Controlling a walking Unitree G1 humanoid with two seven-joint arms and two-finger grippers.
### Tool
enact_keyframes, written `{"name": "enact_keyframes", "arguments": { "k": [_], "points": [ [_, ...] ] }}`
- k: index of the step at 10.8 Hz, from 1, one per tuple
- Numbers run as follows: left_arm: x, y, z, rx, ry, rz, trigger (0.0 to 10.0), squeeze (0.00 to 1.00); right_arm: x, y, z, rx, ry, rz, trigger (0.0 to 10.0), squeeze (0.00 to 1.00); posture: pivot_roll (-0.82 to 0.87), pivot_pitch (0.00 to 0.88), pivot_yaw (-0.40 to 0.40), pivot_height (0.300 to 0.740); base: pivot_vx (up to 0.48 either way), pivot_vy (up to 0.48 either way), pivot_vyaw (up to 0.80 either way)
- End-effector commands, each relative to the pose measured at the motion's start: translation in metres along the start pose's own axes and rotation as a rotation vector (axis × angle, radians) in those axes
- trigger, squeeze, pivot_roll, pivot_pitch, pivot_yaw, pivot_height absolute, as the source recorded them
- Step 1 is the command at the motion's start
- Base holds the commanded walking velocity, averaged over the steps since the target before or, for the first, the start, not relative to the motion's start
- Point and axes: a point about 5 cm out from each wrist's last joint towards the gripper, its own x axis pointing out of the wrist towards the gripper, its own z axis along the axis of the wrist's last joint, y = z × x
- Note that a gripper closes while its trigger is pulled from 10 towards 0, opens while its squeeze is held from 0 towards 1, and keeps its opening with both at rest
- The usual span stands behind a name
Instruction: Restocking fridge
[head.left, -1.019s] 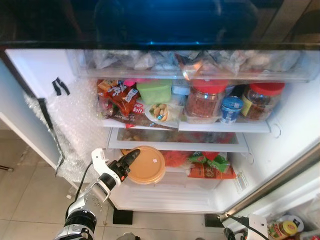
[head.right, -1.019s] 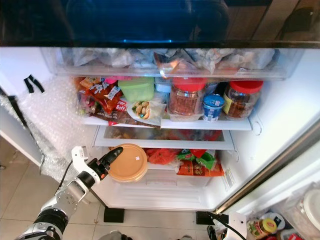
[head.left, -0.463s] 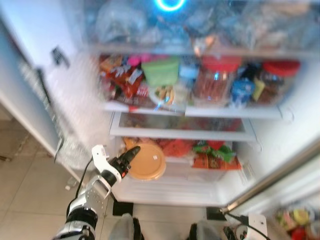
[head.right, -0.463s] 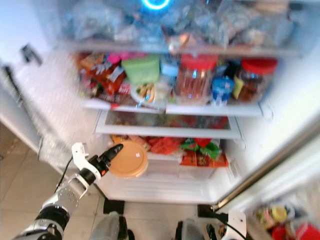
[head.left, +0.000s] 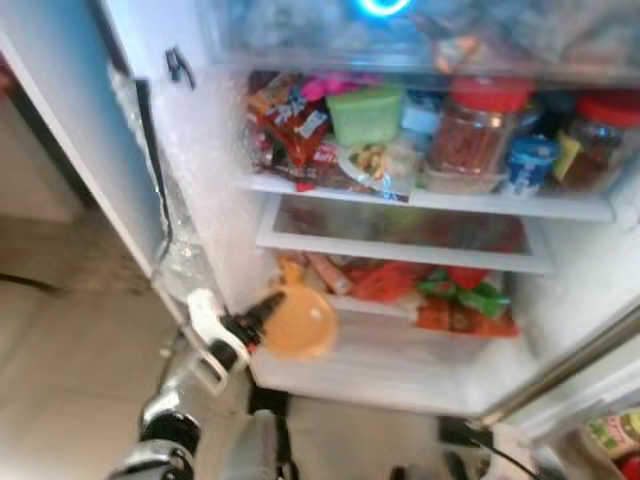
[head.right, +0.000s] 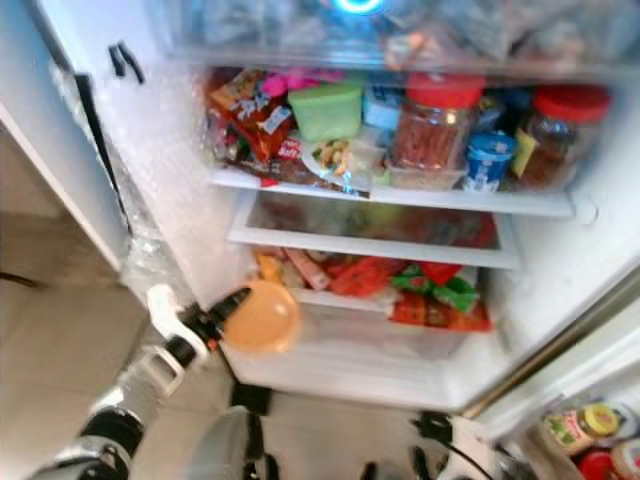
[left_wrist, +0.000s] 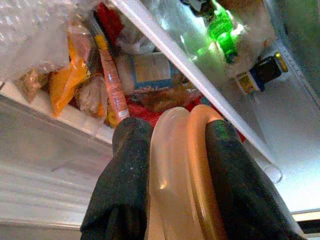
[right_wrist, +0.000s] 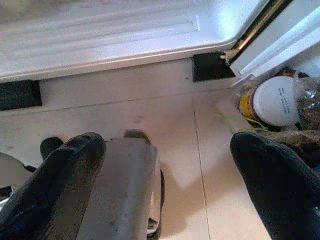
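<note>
A round orange lidded container (head.left: 298, 322) is clamped edge-on between the two black fingers of my left gripper (head.left: 255, 316), which is shut on it, in front of the fridge's bottom drawer (head.left: 400, 360) at its left end. In the left wrist view the container's rim (left_wrist: 180, 175) sits between the fingers (left_wrist: 125, 185), with packets and an orange pouch (left_wrist: 67, 82) in the drawer behind. My right gripper (right_wrist: 165, 175) hangs low over the floor tiles with its fingers wide open and nothing between them.
The open fridge holds red-lidded jars (head.left: 478, 125), a green tub (head.left: 365, 112) and snack bags (head.left: 290, 120) on the upper shelf (head.left: 430, 200). Bubble wrap (head.left: 195, 200) lines the left wall beside the open door (head.left: 80, 130). Jars (head.right: 580, 425) stand in the fridge door's shelf at lower right.
The camera has swung left and the picture is blurred. My left gripper still holds the orange container by the drawer's left end.
</note>
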Motion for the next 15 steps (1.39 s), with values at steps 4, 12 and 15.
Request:
{"name": "enact_keyframes", "arguments": {
  "k": [4, 12, 15],
  "points": [
    [0.007, -0.01, 0.002, 0.01, 0.006, -0.068, 10.0, 0.0, -0.003, -0.008, -0.009, 0.009, 0.024, -0.021, 10.0, 0.0, 0.0, 0.1, 0.01, 0.636, 0.292, 0.0, 0.0],
    [0.014, -0.039, 0.0, 0.014, 0.059, -0.276, 10.0, 0.0, -0.003, -0.008, -0.01, 0.007, 0.029, -0.015, 10.0, 0.0, 0.0, 0.093, 0.013, 0.636, 0.214, 0.0, 0.0],
    [0.028, -0.047, 0.015, 0.005, -0.026, -0.259, 10.0, 0.0, -0.004, -0.008, -0.01, 0.007, 0.027, -0.014, 10.0, 0.0, 0.0, 0.098, 0.011, 0.636, 0.0, 0.0, 0.0]
  ]
}}
